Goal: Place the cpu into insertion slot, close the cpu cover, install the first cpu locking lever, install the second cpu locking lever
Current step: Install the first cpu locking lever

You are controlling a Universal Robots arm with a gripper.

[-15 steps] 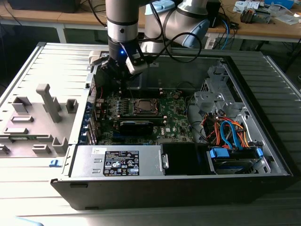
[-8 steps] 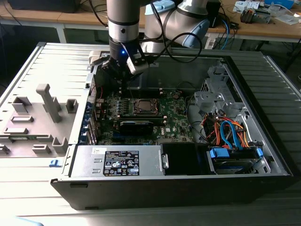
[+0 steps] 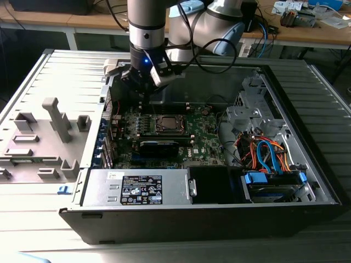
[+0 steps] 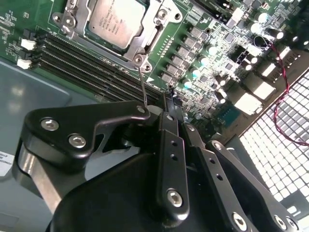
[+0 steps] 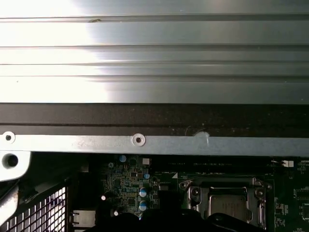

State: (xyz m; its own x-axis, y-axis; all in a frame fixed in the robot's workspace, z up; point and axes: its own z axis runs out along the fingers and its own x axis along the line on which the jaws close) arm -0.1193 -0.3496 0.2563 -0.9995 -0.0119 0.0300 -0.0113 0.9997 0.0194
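Robot gripper (image 4: 169,104) clenched on a thin locking lever (image 4: 143,84) beside the insertion slot (image 4: 116,29).
The cpu (image 4: 116,20) sits seated under the closed cpu cover (image 4: 145,41); its print is unreadable.

An open computer case (image 3: 307,181) lies on a table, its motherboard (image 3: 205,139) flat inside. The cpu (image 3: 167,124) sits in the insertion slot (image 3: 182,129) mid-board. In the exterior view, a power supply (image 3: 140,188) lies nearer, drive cables (image 3: 269,153) to the right, and the gripper (image 3: 143,97) hangs just behind the slot.

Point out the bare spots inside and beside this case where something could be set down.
Bare: the ribbed grey table beyond the holder tray, and the power supply's top. Crowded: the motherboard around the cpu, and the cable corner.
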